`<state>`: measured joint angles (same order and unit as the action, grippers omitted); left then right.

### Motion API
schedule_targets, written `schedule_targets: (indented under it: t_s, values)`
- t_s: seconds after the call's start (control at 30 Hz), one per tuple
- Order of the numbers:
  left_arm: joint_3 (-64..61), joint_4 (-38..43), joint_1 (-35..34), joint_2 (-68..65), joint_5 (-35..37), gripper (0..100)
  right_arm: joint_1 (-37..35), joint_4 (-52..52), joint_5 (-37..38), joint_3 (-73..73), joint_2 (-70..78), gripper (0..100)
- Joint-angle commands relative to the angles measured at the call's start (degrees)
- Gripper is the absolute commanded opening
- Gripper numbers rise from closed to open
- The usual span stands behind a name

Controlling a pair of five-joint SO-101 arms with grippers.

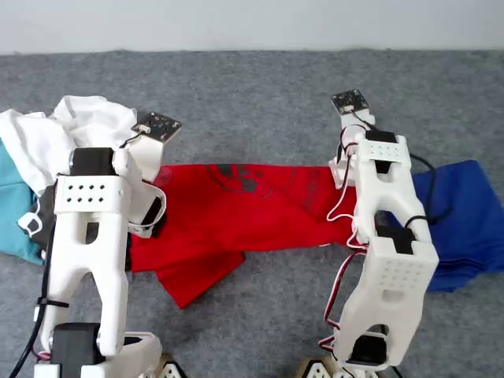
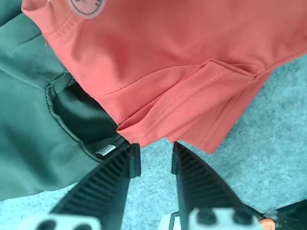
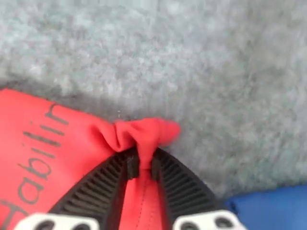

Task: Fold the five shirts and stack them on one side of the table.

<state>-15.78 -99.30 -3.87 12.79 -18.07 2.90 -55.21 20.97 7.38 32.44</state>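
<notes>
A red shirt (image 1: 244, 209) lies stretched across the middle of the grey table between the two arms. My right gripper (image 1: 340, 170) is at the shirt's right edge. In the right wrist view it (image 3: 144, 161) is shut on a bunched fold of the red shirt (image 3: 144, 134). My left gripper (image 1: 153, 213) is at the shirt's left edge. In the left wrist view it (image 2: 152, 153) stands open just short of the red shirt's hem (image 2: 158, 120), with bare table between its fingers. A sleeve or corner (image 1: 193, 276) trails toward the front.
A folded blue shirt (image 1: 465, 228) lies at the right edge of the table. A white shirt (image 1: 55, 130), a teal shirt (image 1: 16, 205) and a dark garment (image 2: 33, 115) are piled at the left. The grey felt table (image 1: 260, 94) runs bare behind the red shirt.
</notes>
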Motion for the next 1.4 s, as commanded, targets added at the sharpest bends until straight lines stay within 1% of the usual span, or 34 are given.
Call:
schedule_targets:
  t_s: [0.0,0.23,0.3,0.4,0.5,0.57,0.63,0.73,0.8,0.87,0.97,1.1,1.2,1.27,1.37]
  values:
    - [1.54,-1.14,0.53,1.85,0.53,12,-0.4,2.59,0.97,4.31,0.04,0.9]
    - [1.54,-1.14,0.53,1.85,0.53,12,-0.13,7.16,0.97,10.64,0.13,0.9]
    - [1.45,-1.14,0.53,1.85,0.53,12,0.75,10.15,0.79,10.64,0.22,1.0]
    - [1.45,-1.14,0.62,1.85,0.53,12,3.03,15.87,-2.55,10.9,2.51,1.1]
    - [0.4,-1.05,0.79,1.76,0.35,12,4.35,21.49,-3.78,10.9,6.55,1.3]
    - [-1.63,-0.97,2.46,1.76,0.26,12,4.88,23.25,-3.87,11.52,9.19,3.7]
    - [-3.82,-0.18,5.63,1.76,0.26,12,4.79,22.37,-3.87,14.42,11.56,10.0]
    - [-6.55,3.25,10.55,1.76,0.62,12,4.62,16.4,-3.96,20.92,14.2,20.5]
    - [-7.78,5.1,13.01,1.76,0.62,12,4.62,9.27,-3.96,25.67,14.9,20.9]
    - [-8.57,5.98,14.07,1.76,0.62,12,4.62,-0.66,-3.69,31.56,14.81,21.0]
    - [-8.75,6.07,14.24,1.76,0.62,12,4.26,-17.19,-3.6,43.52,14.29,21.0]
    - [-8.75,5.8,14.59,1.76,0.62,12,4.0,-34.77,-3.52,59.25,14.2,21.0]
    - [-8.92,5.8,14.42,1.76,0.62,12,3.65,-47.87,-3.78,67.87,14.64,20.9]
    - [-9.71,6.15,14.24,1.76,0.62,12,4.53,-47.87,-4.48,66.02,13.85,20.8]
    - [-12.35,8.09,14.15,1.76,0.62,12,4.97,-47.96,-6.15,58.73,12.18,20.8]
